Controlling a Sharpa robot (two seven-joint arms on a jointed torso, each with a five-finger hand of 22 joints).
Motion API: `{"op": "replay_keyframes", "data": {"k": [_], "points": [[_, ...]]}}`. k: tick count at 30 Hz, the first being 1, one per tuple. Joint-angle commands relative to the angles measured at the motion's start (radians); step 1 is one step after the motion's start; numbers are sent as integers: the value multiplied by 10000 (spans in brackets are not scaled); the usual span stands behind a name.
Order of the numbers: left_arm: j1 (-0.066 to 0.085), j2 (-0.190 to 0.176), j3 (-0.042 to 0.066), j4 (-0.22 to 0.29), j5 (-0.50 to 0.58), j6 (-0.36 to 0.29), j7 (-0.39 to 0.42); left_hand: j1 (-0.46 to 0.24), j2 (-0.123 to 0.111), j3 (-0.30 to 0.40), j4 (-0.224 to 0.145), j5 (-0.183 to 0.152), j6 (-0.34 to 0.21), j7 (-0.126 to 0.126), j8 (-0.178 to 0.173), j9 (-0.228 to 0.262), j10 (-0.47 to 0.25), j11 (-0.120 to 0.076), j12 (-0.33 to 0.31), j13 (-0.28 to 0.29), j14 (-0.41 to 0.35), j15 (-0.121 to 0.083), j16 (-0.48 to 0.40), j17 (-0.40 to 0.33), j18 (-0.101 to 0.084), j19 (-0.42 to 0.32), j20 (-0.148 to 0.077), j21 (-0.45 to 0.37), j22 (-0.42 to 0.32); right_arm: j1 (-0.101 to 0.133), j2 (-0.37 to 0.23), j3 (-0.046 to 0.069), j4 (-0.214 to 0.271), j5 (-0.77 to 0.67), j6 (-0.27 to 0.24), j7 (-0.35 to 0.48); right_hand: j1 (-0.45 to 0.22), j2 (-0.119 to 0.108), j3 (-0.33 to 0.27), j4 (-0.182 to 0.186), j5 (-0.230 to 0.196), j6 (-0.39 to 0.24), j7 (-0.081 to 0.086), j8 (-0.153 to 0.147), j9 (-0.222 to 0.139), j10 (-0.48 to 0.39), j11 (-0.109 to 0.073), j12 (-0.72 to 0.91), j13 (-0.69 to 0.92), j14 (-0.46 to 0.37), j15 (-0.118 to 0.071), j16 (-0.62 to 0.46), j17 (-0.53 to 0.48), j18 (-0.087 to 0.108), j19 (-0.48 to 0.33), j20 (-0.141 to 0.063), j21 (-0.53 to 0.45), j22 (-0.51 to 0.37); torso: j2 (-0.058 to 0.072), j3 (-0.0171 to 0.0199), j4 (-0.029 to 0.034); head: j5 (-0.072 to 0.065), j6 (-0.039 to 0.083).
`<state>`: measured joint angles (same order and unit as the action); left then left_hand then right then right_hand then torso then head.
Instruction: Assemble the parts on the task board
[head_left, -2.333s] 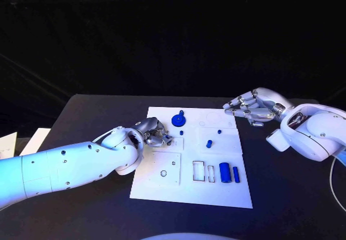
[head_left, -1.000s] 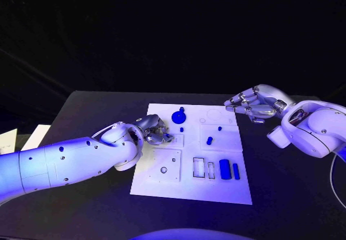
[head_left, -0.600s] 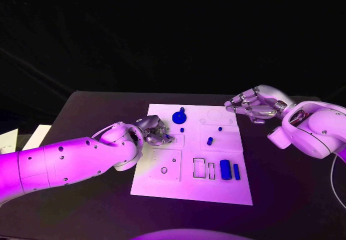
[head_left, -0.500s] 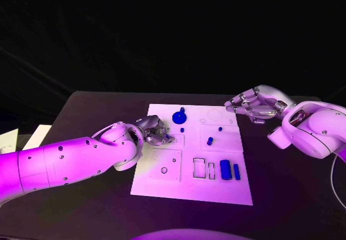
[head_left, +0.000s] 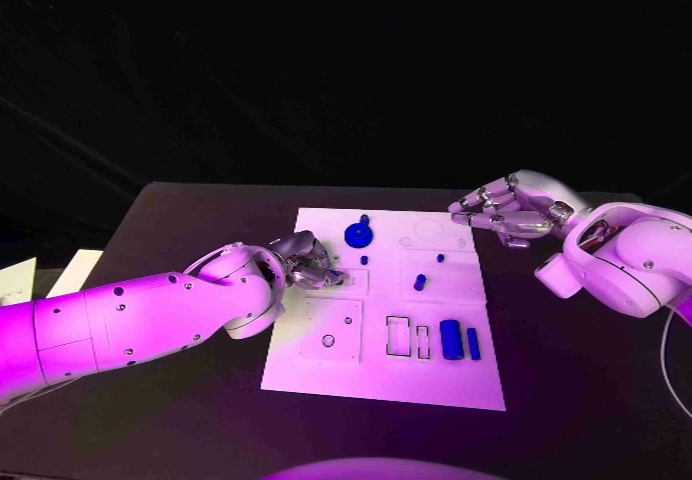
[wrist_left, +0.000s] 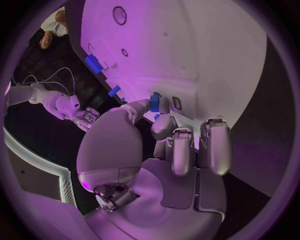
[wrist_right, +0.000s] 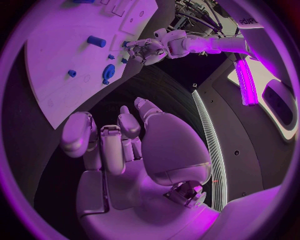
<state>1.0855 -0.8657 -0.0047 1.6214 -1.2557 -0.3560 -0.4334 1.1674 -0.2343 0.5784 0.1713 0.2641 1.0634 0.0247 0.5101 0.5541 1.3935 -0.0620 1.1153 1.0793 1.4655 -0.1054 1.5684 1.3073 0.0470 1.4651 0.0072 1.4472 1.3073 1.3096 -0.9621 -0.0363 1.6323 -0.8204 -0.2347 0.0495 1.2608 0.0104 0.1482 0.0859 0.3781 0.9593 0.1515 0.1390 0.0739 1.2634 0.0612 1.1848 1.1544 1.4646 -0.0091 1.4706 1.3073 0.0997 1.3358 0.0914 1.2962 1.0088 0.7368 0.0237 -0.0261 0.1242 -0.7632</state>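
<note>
The white task board (head_left: 433, 375) lies in the middle of the black table. My left hand (head_left: 303, 262) hovers over its left edge and pinches a small blue part (head_left: 335, 272) between thumb and finger; the left wrist view shows that part (wrist_left: 154, 102) at the fingertips above the board (wrist_left: 206, 60). On the board are a blue disc (head_left: 358, 236), short pegs (head_left: 418, 283), a cylinder (head_left: 450, 340) and a bar (head_left: 473, 343). My right hand (head_left: 505, 213) hangs beyond the board's far right corner, fingers curled in on nothing, and appears again (wrist_right: 125, 145) in its wrist view.
White sheets of paper (head_left: 65, 280) lie at the table's left edge. Empty outlined slots (head_left: 398, 336) sit beside the cylinder. A square inset plate (head_left: 332, 330) with holes occupies the board's near left part. Bare black table surrounds the board.
The head camera shifted a little early on. Since then both hands and the parts have kept their places.
</note>
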Motion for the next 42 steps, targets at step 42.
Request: {"op": "replay_keyframes", "data": {"k": [42], "points": [[101, 311, -102, -645, 1157, 1149, -775, -1333, 145, 512, -513, 99, 417, -299, 331, -228, 269, -69, 396, 429, 1053, -119, 24, 2635, -151, 553, -118, 123, 1501, -7, 0, 1, 59, -50, -63, 116, 45, -91, 106, 7, 233, 4, -21, 52, -19, 44, -12, 32, -3, 705, -85, -63, 995, 69, -21, -60, -51, -15, 3, 4, 8, -123, -120]]}}
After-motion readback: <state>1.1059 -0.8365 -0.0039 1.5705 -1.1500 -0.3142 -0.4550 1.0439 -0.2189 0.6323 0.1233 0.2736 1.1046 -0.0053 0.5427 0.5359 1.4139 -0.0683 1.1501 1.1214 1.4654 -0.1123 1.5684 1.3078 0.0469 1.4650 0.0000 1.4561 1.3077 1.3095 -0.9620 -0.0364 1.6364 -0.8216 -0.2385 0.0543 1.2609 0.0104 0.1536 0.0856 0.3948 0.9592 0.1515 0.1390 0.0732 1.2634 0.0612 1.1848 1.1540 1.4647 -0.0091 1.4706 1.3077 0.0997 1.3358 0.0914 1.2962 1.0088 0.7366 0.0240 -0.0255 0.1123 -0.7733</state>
